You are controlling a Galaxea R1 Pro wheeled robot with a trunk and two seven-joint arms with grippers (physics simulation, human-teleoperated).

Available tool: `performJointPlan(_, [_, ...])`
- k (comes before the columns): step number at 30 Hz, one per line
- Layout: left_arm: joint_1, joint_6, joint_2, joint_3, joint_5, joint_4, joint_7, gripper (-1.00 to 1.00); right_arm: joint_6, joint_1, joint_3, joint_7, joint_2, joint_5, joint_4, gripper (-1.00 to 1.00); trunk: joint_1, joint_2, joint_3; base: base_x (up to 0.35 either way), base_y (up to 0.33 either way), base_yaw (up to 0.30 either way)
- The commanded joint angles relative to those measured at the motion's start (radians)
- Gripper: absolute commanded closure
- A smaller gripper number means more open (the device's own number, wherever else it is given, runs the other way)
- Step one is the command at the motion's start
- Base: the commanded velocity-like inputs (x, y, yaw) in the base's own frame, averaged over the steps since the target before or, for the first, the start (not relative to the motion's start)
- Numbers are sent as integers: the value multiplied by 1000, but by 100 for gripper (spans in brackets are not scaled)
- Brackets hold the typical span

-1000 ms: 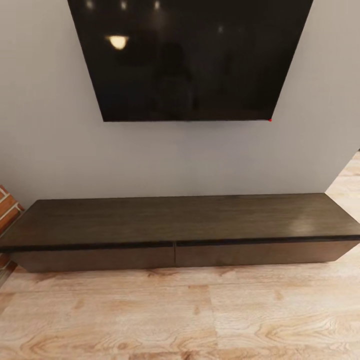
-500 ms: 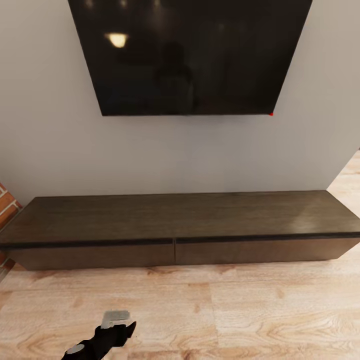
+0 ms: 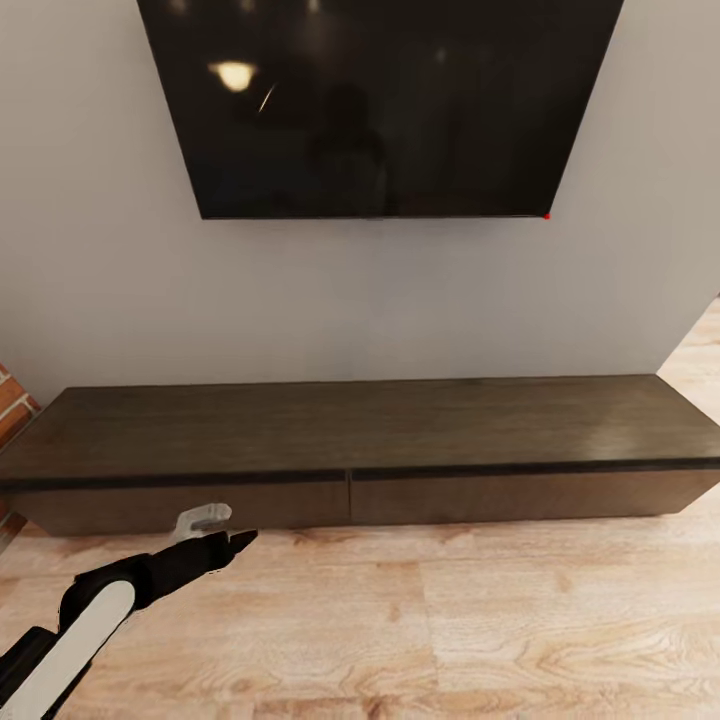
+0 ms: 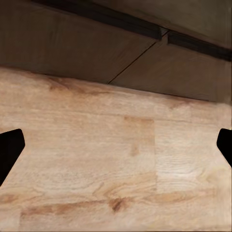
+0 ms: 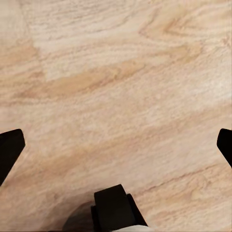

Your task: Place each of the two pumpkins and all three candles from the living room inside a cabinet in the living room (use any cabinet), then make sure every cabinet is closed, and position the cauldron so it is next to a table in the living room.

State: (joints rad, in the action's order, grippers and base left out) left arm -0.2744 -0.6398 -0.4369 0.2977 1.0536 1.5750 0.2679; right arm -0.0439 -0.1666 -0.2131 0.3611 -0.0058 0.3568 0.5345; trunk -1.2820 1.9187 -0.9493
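**Left arm reaching toward the closed cabinet**

You are facing the cabinet (image 3: 360,440), the long, low dark-brown unit sitting against the grey wall beneath a black wall-mounted screen (image 3: 380,105). Both of its flat drawer fronts are lying flush and closed, meeting at a thin vertical seam near the middle, and its top is carrying nothing. A strip of red brick (image 3: 12,410) is showing at the far left edge of the head view.

Your left arm is stretching in from the lower left corner of the head view, with the left pincer (image 3: 222,532) hanging over the wooden floor (image 3: 500,620) just in front of the left drawer front. In the left wrist view its dark fingertips (image 4: 9,152) are sitting at opposite edges of the picture, so it is spread wide and holding nothing; beyond them you are seeing floorboards and the seam between the two drawer fronts.

The right pincer (image 5: 116,150) is pointing down at bare floor, its fingertips (image 5: 8,147) likewise wide apart and gripping nothing.
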Motion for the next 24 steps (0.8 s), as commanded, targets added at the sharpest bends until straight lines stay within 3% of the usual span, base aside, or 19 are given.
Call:
performJointPlan(1, [-5, -9, 4, -3, 22, 6, -2, -100, -4, -1, -7, 1, -1, 12, 6, -100, -4, 8, -4, 0, 0, 0])
performJointPlan(5, [-17, -30, 20, -14, 66, 15, -54, -100, -4, -1, -4, -34, -2, 20, 42, -100, -19, 36, -17, 0, 0, 0])
performJointPlan(8, [-23, -35, 23, -17, 79, 18, -81, -100, -2, 0, 7, -75, -3, 22, 103, -100, -31, 57, -26, 0, 0, 0])
performJointPlan(10, [-35, -41, 23, -20, 94, 20, -111, -100, 2, 4, 60, -123, -6, 30, 199, -100, -38, 71, -32, 0, 0, 0])
performJointPlan(11, [-42, -44, 24, -21, 106, 20, -128, -100, 11, 13, 115, -163, -7, 47, 264, -100, -42, 78, -35, 0, 0, 0])
performJointPlan(13, [-49, -47, 25, -23, 124, 21, -151, -100, 55, 24, 189, -236, -8, 88, 338, -100, -50, 92, -42, 0, 0, 0])
performJointPlan(15, [-54, -49, 28, -23, 134, 22, -174, -100, 109, 28, 232, -295, -7, 110, 380, -100, -57, 106, -48, 0, 0, 0])
performJointPlan(19, [-59, -50, 36, -23, 142, 22, -228, -100, 141, 28, 263, -338, -2, 129, 411, -100, -73, 134, -60, 0, 0, 0])
performJointPlan(24, [-60, -57, 39, -24, 145, 22, -281, -100, 97, 26, 290, -397, 1, 157, 455, -100, -92, 169, -76, 0, 0, 0])
